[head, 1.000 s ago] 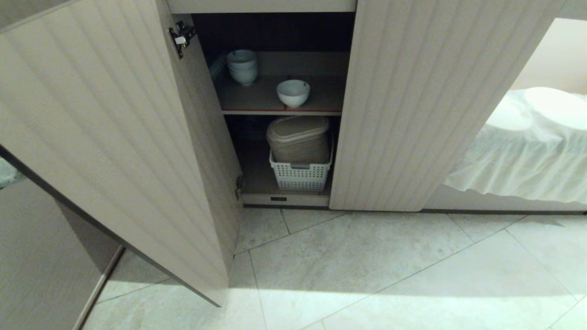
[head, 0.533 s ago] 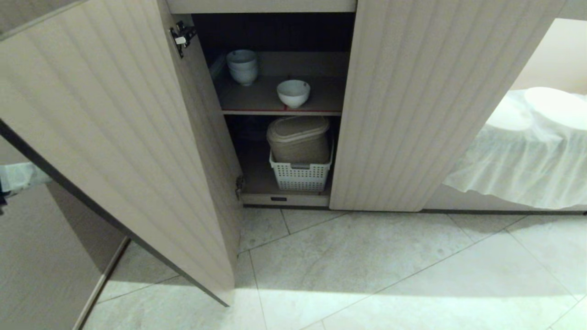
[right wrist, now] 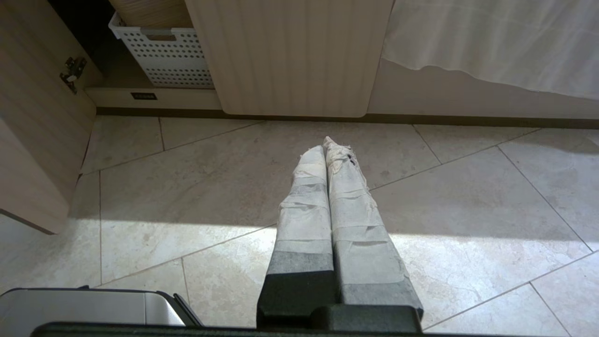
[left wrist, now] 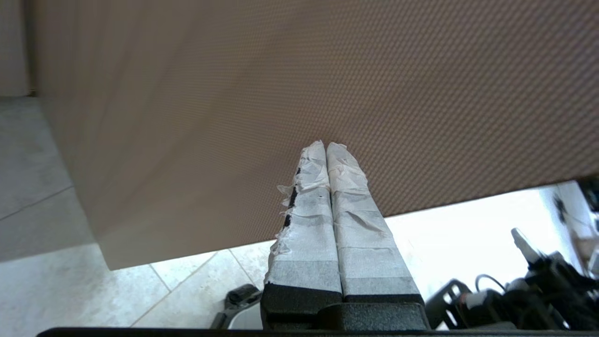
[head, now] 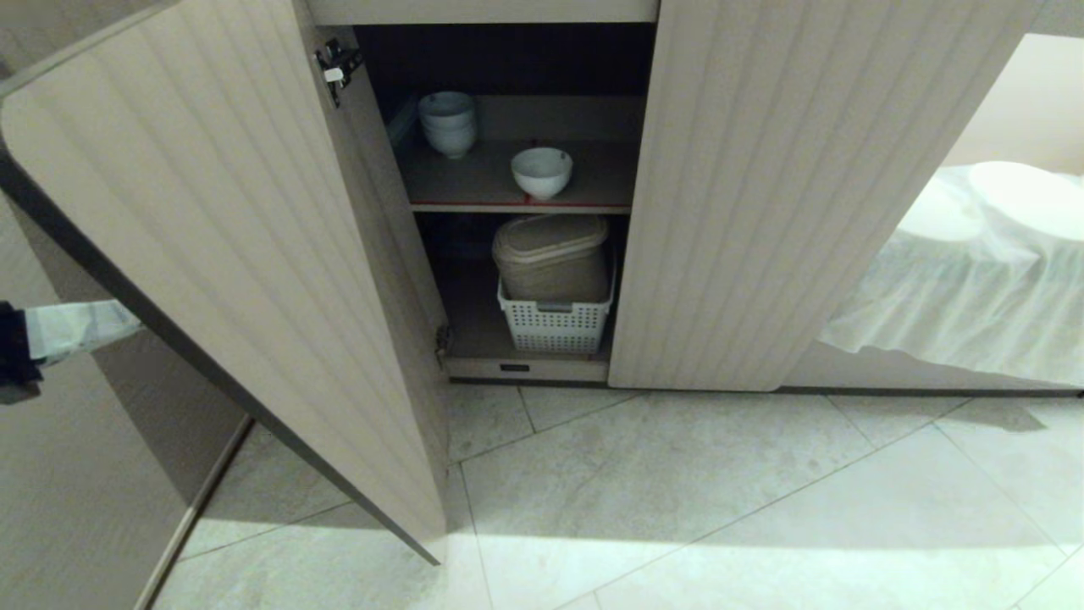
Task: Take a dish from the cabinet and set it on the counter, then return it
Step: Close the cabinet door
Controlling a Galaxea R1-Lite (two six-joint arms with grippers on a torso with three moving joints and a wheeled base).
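Pale floor tiles (head: 677,474) front the cabinet (head: 762,195). The left claw (left wrist: 326,146), fingers pressed together, reaches level behind the open door (head: 212,254), tips against it. The dish (head: 541,172) sits on the cabinet's upper shelf (head: 474,182). The right claw (right wrist: 327,145), also together, hangs over the floor.

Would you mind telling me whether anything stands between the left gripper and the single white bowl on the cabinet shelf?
Yes: the open left door does. The left gripper, shut, sits behind its outer edge at the far left, tips against the door's back, while the dish stands on the upper shelf past the door's front side.
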